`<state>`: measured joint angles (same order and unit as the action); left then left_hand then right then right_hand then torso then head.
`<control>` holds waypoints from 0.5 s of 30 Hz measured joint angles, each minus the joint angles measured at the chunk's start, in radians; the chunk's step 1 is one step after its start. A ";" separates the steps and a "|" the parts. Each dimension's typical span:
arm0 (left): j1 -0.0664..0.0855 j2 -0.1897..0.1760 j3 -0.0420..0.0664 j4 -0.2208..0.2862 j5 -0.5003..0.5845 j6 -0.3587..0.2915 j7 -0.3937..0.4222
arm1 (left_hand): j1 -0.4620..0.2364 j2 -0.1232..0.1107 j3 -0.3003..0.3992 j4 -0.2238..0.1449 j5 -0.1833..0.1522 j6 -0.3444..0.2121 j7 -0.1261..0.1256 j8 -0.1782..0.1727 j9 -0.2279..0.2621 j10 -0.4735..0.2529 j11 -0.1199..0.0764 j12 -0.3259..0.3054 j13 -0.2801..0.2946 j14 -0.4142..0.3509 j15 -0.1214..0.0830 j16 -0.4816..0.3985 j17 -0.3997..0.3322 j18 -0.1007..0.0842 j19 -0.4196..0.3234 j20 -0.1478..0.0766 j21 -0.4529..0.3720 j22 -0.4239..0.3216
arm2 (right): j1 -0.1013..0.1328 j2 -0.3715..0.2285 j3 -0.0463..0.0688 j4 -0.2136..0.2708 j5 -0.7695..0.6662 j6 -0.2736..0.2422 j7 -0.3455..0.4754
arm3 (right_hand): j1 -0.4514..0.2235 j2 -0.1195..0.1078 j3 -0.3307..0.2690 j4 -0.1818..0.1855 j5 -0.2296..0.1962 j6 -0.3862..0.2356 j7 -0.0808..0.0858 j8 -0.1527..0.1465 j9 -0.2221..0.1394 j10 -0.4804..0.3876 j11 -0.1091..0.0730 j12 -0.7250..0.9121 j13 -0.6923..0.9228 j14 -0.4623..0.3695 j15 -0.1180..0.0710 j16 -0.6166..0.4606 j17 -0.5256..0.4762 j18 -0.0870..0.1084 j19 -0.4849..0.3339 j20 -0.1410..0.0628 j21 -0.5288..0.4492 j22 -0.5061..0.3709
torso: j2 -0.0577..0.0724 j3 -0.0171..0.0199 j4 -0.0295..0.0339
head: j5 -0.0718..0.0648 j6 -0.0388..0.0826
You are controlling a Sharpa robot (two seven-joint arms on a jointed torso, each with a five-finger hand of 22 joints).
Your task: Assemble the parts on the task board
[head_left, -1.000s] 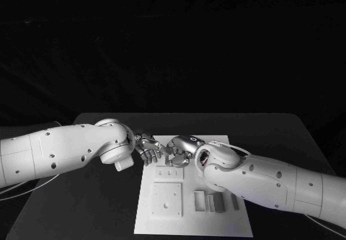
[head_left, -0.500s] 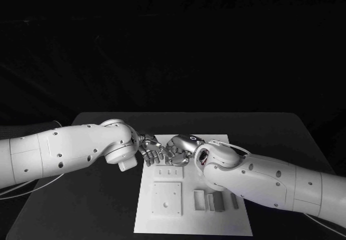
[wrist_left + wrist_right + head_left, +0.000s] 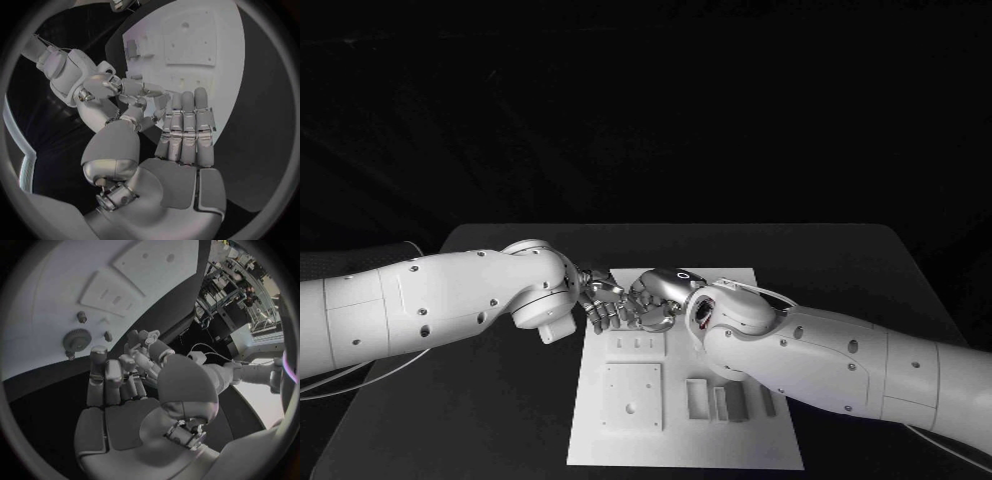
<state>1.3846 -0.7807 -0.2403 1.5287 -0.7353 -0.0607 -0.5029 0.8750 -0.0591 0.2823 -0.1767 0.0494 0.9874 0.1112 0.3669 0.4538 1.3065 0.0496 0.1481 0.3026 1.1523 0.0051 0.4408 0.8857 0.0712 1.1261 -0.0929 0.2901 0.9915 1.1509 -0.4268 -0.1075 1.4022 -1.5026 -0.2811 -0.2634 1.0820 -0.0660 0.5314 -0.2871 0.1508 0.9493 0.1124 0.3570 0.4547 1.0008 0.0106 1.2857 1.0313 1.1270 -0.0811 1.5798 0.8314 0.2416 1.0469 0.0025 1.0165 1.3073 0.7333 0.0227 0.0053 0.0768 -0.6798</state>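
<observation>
The white task board [image 3: 762, 450] lies in the middle of the table. Over its far left corner my left hand [image 3: 599, 299] and right hand [image 3: 656, 303] meet, fingertips touching. In the left wrist view the left hand [image 3: 185, 131] holds its fingers straight and side by side, and its thumb reaches to the fingertips of the right hand [image 3: 122, 90]. In the right wrist view the right hand [image 3: 115, 385] curls its fingers against the left hand's fingertips [image 3: 142, 339]. Whether a part sits between them is hidden. A gear [image 3: 77, 339] and two short pegs [image 3: 81, 316] stand on the board.
A square plate [image 3: 633, 396], a small slotted plate [image 3: 636, 345] and several upright bars [image 3: 697, 398] stand on the near half of the board. Black table [image 3: 488, 420] lies bare on both sides, and both forearms hang low over the board's flanks.
The left arm has barely moved. The two hands still sit close together. The parts on the board have not moved.
</observation>
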 measured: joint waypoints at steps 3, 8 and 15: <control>0.000 0.000 0.000 -0.001 0.000 0.000 -0.002 | 0.003 0.003 -0.003 -0.003 0.000 0.005 0.000 0.000 0.000 0.003 -0.003 0.000 0.004 0.003 -0.003 0.007 0.000 0.000 0.009 -0.002 0.000 0.003 | 0.000 0.001 0.000 0.000 -0.001 0.001 -0.002 | 0.000 0.000 0.000 0.000 0.000 0.000 0.000 0.000 0.000 0.000 0.000 0.000 0.000 0.000 0.000 0.000 0.000 0.000 0.000 0.000 0.000 0.000 | 0.000 0.0001 0.0000 | 0.000 0.000; 0.000 0.000 0.000 -0.001 0.000 0.000 -0.002 | 0.029 0.029 0.012 -0.025 0.000 0.010 -0.003 0.000 0.000 0.007 -0.007 0.000 0.010 0.005 -0.005 0.012 -0.001 0.000 0.013 -0.005 0.004 0.008 | 0.000 0.001 0.000 0.000 -0.003 0.002 -0.004 | -0.004 -0.004 0.000 0.000 0.000 0.000 0.000 0.000 0.003 0.000 0.000 0.000 0.000 -0.001 -0.001 0.000 0.000 0.000 0.000 0.000 0.000 0.000 | 0.000 0.0000 0.0005 | -0.001 0.002; -0.001 0.002 0.000 -0.002 0.000 -0.002 -0.003 | 0.073 0.051 0.054 -0.048 0.000 0.017 -0.002 0.000 0.000 0.010 -0.003 0.000 0.016 0.005 -0.005 0.019 -0.002 0.000 0.016 -0.002 0.004 0.015 | 0.000 0.001 0.000 0.001 -0.004 0.003 -0.006 | -0.004 -0.004 0.000 0.000 0.000 0.002 -0.002 0.000 0.003 0.000 0.000 0.000 0.000 -0.001 -0.003 0.000 0.000 0.000 0.000 0.000 0.000 0.000 | 0.000 0.0000 0.0007 | 0.000 0.001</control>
<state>1.3839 -0.7789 -0.2404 1.5265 -0.7355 -0.0624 -0.5056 0.9478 -0.0080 0.3365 -0.2252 0.0494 1.0040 0.1088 0.3669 0.4539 1.3170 0.0462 0.1481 0.3187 1.1578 -0.0003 0.4600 0.8836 0.0712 1.1425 -0.0949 0.2940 1.0068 1.1511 -0.4254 -0.1073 1.4030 -1.5067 -0.2786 -0.2692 1.0780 -0.0702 0.5314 -0.2871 0.1508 0.9514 0.1102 0.3570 0.4581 1.0008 0.0106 1.2856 1.0313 1.1256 -0.0842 1.5797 0.8315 0.2417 1.0468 0.0026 1.0165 1.3073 0.7330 0.0227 0.0059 0.0773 -0.6792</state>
